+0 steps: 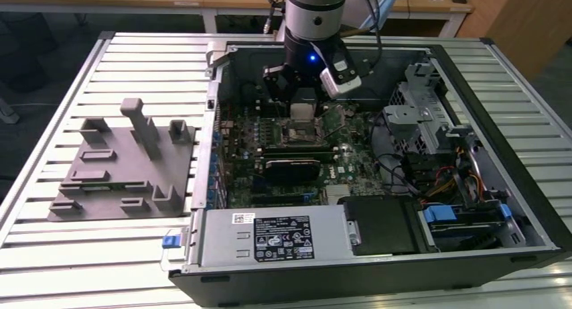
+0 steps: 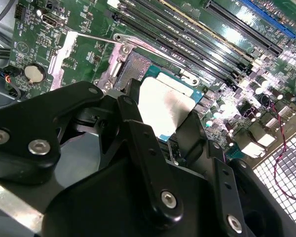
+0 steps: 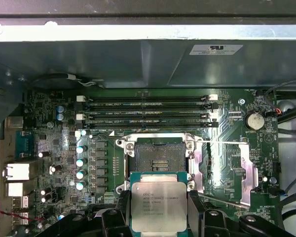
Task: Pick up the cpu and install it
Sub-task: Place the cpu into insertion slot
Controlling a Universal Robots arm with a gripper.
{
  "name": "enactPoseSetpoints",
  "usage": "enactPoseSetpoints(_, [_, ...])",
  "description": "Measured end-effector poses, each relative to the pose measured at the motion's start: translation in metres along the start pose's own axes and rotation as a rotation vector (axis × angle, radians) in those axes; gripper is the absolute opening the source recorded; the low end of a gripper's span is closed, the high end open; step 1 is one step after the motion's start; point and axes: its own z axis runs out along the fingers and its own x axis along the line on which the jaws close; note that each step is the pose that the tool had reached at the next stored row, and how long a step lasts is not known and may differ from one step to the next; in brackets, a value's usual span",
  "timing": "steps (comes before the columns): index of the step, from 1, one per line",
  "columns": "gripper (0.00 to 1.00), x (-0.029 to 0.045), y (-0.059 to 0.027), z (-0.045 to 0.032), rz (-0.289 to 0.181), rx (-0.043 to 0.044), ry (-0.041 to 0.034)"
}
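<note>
Pincer closed on the cpu, whose two side edges are clamped between black fingers in the first wrist view, silvery top showing. Just beneath the pincer an open socket sits on the green motherboard inside the computer case; the cpu is not yet seated. Well aside from the pincer, outside the case, a grey tray rests on the slatted tabletop.

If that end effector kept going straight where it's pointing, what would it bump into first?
Probably the open socket: the end effector holds the cpu over it, so the cpu would touch there first, though depth is unclear.
</note>
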Motion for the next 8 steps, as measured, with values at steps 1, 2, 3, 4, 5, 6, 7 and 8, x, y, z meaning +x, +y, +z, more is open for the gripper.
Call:
enactPoseSetpoints(1, [0.54, 0.0, 0.0, 0.0, 0.0, 0.0, 0.0])
enactPoseSetpoints(2, [0.54, 0.0, 0.0, 0.0, 0.001, 0.0, -0.0001])
enactPoseSetpoints(3, [0.54, 0.0, 0.0, 0.0, 0.006, 0.0001, -0.0003])
enactPoseSetpoints(4, [0.54, -0.0001, 0.0, 0.0, 0.017, 0.0002, -0.0009])
enactPoseSetpoints(5, [0.54, -0.0001, 0.0, 0.0001, 0.032, 0.0003, -0.0018])
enactPoseSetpoints(6, [0.54, 0.0, 0.0, 0.0001, 0.049, 0.0005, -0.0026])
enactPoseSetpoints(7, [0.54, 0.0, 0.0, 0.0001, 0.067, 0.0008, -0.0035])
enactPoseSetpoints(8, [0.54, 0.0, 0.0, 0.0, 0.083, 0.0011, -0.0042])
